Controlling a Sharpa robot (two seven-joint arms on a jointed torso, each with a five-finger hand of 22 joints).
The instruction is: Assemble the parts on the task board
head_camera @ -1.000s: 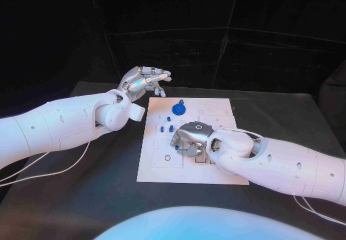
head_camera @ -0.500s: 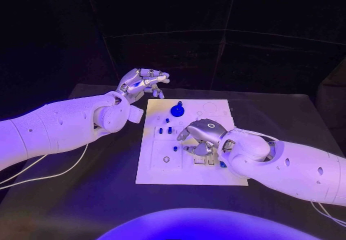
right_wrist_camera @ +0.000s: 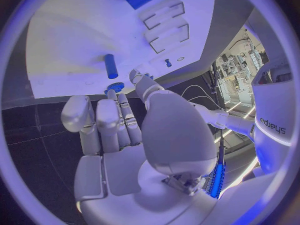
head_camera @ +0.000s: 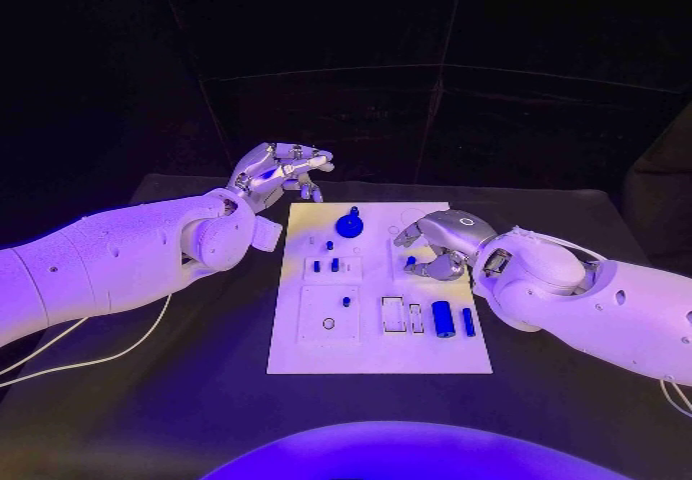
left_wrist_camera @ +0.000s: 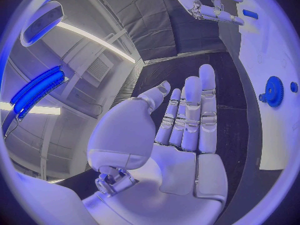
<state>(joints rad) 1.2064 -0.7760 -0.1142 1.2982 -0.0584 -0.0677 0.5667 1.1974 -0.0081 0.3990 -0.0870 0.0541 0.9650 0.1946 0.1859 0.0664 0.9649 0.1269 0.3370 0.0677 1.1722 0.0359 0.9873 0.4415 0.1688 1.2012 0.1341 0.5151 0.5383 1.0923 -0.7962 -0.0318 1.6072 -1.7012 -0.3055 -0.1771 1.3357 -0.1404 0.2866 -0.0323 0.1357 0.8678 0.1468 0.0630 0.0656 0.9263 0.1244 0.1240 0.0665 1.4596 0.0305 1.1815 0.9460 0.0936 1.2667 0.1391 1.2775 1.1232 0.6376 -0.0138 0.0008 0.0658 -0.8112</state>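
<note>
Two white robot arms work over a white rectangular task board (head_camera: 378, 340) lying flat at the middle of the black bench (head_camera: 173, 390).

The board carries small blue parts: one round gear-like disc (head_camera: 351, 223) near its far edge, two short upright pegs (head_camera: 326, 265) side by side left of centre, and two cylinders (head_camera: 454, 320) lying beside rectangular recesses near the right edge. The silver left hand (head_camera: 277, 167) hovers off the board's far-left corner, fingers loosely curled, holding nothing. The silver right hand (head_camera: 437, 243) hangs over the board's right side, fingers curled in; they hold nothing.
</note>
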